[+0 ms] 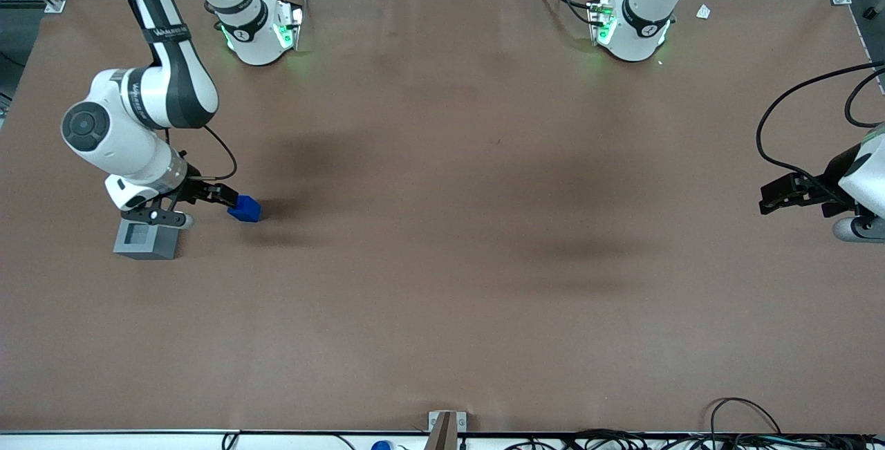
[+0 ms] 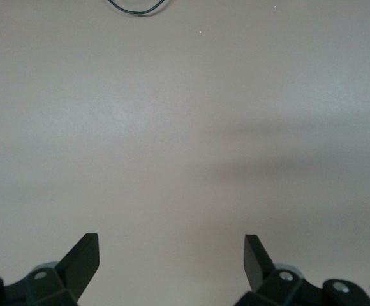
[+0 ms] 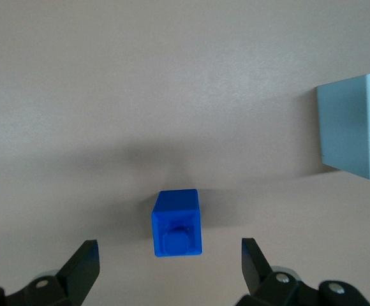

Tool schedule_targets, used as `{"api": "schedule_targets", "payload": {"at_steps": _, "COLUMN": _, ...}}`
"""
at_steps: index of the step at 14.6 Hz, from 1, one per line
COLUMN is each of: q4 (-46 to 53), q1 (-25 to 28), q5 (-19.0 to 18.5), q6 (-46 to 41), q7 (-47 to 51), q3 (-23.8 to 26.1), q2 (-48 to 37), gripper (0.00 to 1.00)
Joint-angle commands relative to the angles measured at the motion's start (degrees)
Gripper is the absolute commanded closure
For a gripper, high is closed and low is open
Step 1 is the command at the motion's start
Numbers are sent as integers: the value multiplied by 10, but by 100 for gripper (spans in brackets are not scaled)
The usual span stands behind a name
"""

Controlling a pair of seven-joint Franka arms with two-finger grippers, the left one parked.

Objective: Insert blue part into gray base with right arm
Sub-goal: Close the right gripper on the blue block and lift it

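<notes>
The blue part [image 1: 245,209] lies on its side on the brown table [image 1: 442,284], its stub face turned toward my gripper. The gray base [image 1: 146,238] stands close beside it, a little nearer the front camera and toward the working arm's end, socket facing up. The right arm [image 1: 138,111] holds my gripper [image 1: 207,208] well above the table between the two. In the right wrist view my gripper [image 3: 170,261] is open, and the blue part [image 3: 177,223] sits just ahead of the fingertips [image 3: 83,261], untouched. A corner of the gray base [image 3: 357,127] shows off to the side.
Both arm bases [image 1: 259,32] stand at the table edge farthest from the front camera. A metal bracket [image 1: 446,429] and cables [image 1: 747,429] line the near edge. A black cable [image 1: 781,125] loops over the table toward the parked arm's end.
</notes>
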Motion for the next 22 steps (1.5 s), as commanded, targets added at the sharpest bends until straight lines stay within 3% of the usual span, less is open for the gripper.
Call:
{"api": "schedule_targets", "payload": {"at_steps": 1, "q4": -22, "q1": 14, "q5": 1, "q6": 53, "q7": 5, "q3": -1, "q2": 24, "gripper": 3}}
{"api": "schedule_targets", "payload": {"at_steps": 4, "q4": -28, "q1": 18, "q5": 0, "q6": 90, "q7": 5, "q3": 0, "q2": 49, "gripper": 5}}
{"api": "schedule_targets", "payload": {"at_steps": 13, "q4": -32, "q1": 16, "q5": 1, "q6": 90, "q7": 6, "q3": -1, "q2": 81, "gripper": 15}}
{"api": "schedule_targets", "payload": {"at_steps": 18, "q4": -32, "q1": 13, "q5": 1, "q6": 89, "q7": 6, "q3": -1, "q2": 91, "gripper": 41}}
{"api": "schedule_targets", "payload": {"at_steps": 22, "q4": -28, "q1": 13, "q5": 1, "q6": 87, "q7": 7, "q3": -1, "q2": 92, "gripper": 84}}
